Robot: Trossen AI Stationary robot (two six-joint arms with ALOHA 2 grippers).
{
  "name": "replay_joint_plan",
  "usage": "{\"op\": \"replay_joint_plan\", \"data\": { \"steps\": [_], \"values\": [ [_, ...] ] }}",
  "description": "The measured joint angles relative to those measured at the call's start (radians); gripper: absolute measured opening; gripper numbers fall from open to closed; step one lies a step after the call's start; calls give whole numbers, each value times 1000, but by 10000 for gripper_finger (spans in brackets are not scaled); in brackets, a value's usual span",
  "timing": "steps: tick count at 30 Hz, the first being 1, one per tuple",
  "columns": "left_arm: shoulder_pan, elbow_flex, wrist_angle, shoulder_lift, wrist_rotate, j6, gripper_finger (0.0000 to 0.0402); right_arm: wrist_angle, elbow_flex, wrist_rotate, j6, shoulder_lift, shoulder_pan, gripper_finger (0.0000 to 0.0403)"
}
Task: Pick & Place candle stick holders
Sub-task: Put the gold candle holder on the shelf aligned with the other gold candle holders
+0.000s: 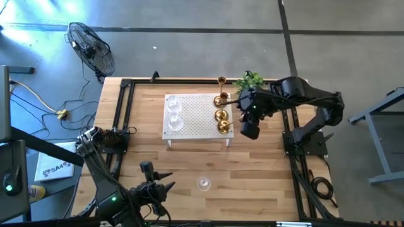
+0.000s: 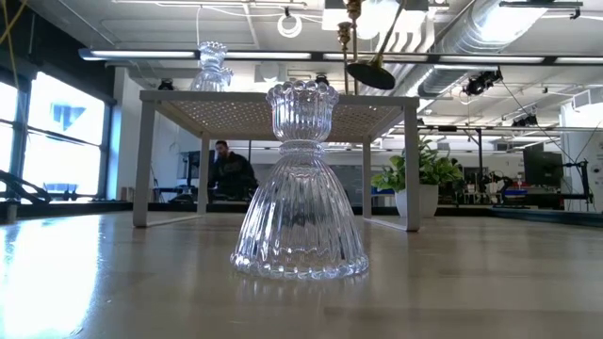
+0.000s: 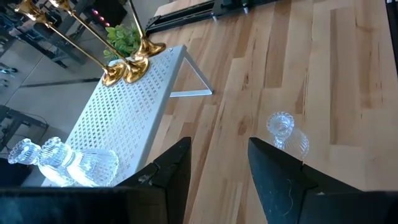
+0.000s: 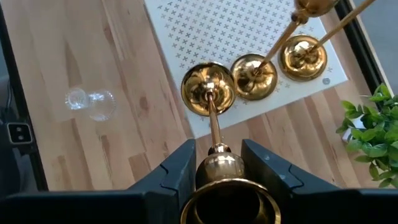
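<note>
A white perforated platform [image 1: 197,115] stands mid-table. Two clear glass candle stick holders [image 1: 174,111] stand on its left side and two gold ones [image 4: 254,76] [image 4: 303,57] on its right side. My right gripper [image 4: 219,163] is above the platform's near right corner, shut on a third gold holder [image 1: 223,127]. Another clear glass holder [image 1: 204,183] stands on its round base on the bare table near the front edge. My left gripper [image 3: 217,168] hovers open just left of it, with nothing between its fingers. My right gripper pinches the gold holder's upper end, at the knob just under its cup [image 4: 219,167], between its two fingers. The fingers slant down from the table's right side. The holder hangs tilted below them, its round base [image 2: 369,75] lifted clear just above the platform.
A small green plant [image 1: 250,81] stands at the platform's far right corner, close to my right arm. Black frame rails [image 1: 124,120] run along the table's edges. Bare wood lies between the platform and the front edge.
</note>
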Motion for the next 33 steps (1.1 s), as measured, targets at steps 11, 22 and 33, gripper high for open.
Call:
{"op": "replay_joint_plan", "data": {
  "steps": [11, 22, 33],
  "values": [
    [0, 0, 0, 0, -2, -3, 154, 2, 0, 11, -7, 0, 5, 110],
    [0, 0, 0, 0, 18, -4, 154, 2, -38, 18, -11, 0, 5, 110],
    [0, 1, 0, -1, -2, -3, 154, 2, -94, 5, -34, -6, 0, 110]
  ]
}}
